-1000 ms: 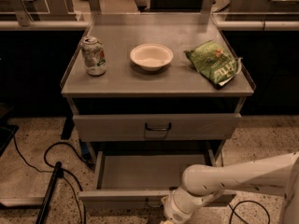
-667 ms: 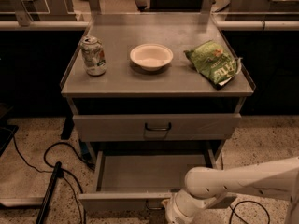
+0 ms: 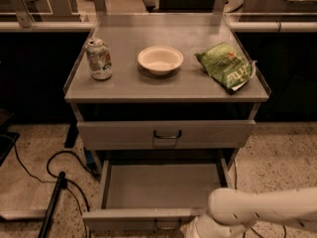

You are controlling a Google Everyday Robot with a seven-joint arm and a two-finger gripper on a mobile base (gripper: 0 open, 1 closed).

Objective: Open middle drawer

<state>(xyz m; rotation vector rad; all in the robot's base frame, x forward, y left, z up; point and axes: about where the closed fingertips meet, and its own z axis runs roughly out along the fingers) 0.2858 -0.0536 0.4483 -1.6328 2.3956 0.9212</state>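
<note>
Grey metal middle drawer (image 3: pixel 158 190) is shown pulled well out beneath the shut upper drawer (image 3: pixel 124 134). Its front has been drawn slightly nearer than a second ago, so the opening is judged nearly done. The gripper (image 3: pixel 190 229) is placed at the drawer's front, at the bottom edge. Whether it is clamped cannot be told. A can (image 3: pixel 99 58), bowl (image 3: pixel 160 59) and green bag (image 3: pixel 227 66) are left on top. Floor cables (image 3: pixel 54 182) are kept clear to the left.

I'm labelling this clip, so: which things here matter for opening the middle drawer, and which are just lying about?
Job in hand:
middle drawer, pulled out
gripper, low at that drawer's front panel, at the view's bottom edge

Lying about:
can, bowl and green bag, all on the cabinet top
upper drawer, shut
</note>
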